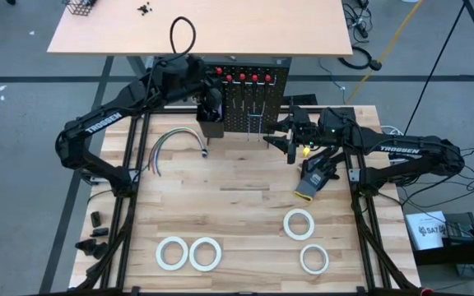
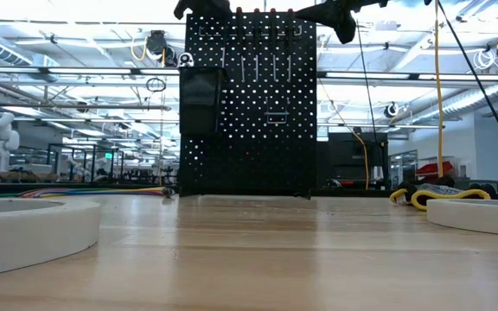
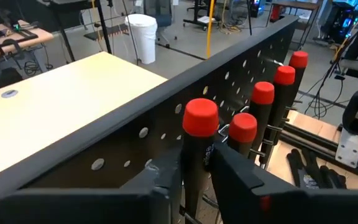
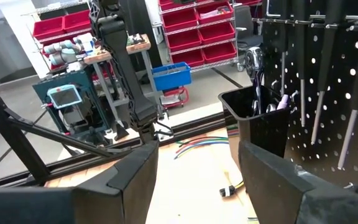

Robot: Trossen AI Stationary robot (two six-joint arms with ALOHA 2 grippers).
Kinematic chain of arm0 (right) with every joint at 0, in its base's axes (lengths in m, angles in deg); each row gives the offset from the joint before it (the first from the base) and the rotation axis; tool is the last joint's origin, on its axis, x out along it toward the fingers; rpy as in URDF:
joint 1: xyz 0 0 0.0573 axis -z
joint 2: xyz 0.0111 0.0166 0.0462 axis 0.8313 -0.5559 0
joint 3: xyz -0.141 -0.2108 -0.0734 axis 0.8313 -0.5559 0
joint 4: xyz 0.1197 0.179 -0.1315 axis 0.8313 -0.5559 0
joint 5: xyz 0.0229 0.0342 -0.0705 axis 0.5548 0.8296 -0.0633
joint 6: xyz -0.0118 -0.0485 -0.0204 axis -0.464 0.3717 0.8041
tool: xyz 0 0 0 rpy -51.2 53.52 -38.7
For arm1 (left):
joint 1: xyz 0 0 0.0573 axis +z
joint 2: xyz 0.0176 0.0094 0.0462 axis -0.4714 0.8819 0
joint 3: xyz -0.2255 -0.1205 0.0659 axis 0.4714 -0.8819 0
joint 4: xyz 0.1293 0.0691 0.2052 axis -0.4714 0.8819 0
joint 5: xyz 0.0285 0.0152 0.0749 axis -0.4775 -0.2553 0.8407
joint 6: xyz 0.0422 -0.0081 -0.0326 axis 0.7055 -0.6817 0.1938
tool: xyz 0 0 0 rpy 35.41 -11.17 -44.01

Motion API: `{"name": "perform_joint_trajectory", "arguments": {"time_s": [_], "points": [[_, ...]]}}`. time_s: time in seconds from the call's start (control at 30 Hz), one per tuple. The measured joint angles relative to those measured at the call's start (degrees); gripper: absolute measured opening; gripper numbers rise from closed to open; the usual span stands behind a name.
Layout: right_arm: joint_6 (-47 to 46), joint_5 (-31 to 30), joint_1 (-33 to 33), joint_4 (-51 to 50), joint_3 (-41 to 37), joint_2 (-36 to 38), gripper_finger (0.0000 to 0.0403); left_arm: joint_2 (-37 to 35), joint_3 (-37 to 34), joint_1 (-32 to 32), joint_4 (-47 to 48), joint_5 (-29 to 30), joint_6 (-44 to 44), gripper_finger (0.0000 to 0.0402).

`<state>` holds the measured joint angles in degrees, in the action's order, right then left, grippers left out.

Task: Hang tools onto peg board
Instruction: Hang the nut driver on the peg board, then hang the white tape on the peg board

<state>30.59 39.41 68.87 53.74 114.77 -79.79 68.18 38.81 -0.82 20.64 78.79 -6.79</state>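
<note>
Standing upright at the far middle of the light wooden worktop point(image 1: 237, 197), the peg board point(image 1: 245, 103) is a flat black metal panel full of small round holes. A row of screwdrivers point(image 3: 253, 118) with round red caps and dark shafts hangs along its top edge, and a small black bin point(image 4: 260, 118) is fixed at its left side.

The left gripper point(image 3: 197, 171) is at the top left of the board. Its dark fingers point(image 3: 163, 177) stand on both sides of the leftmost red-capped screwdriver point(image 3: 199, 124); I cannot tell if they clamp it or only sit beside it.

The right gripper point(image 4: 197, 168) hovers in front of the right side of the board, with its fingers wide apart and holding nothing.

Four white tape rolls point(image 1: 299, 223), smooth flat rings, lie on the near part of the worktop. A curved bundle of coloured cables point(image 1: 171, 141) lies left of the board, and a black-and-yellow flat object point(image 1: 313, 179) lies at the right.
</note>
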Motion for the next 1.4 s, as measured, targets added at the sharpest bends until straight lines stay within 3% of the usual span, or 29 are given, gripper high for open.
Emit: {"name": "perform_joint_trajectory", "arguments": {"time_s": [0.17, 0.73, 1.1, 1.23, 1.4], "points": [[0.0, 0.0, 0.0, 0.0, 0.0, 0.0, 0.0217, 0.0, 0.0, 0.0, 0.33, -0.13, -0.07, 0.0107], [0.16, 0.07, 0.02, -0.19, 0.0, 0.0, 0.0217, -4.69, -0.09, 0.0, 4.39, -1.16, -0.19, 0.0113], [1.21, 0.2, 0.02, -2.07, 0.0, 0.0, 0.0217, -12.43, -0.34, -2.46, 26.39, -8.27, -1.28, 0.0114], [3.31, 0.2, 0.02, -2.08, 0.0, 0.0, 0.0217, -16.63, -5.08, -5.65, 31.47, -8.33, -1.6, 0.0114], [4.57, -0.05, 0.02, -2.08, 0.0, 0.0, 0.0217, -22.86, -19.66, -11.44, 24.59, -9.3, -8.08, 0.0114]]}}
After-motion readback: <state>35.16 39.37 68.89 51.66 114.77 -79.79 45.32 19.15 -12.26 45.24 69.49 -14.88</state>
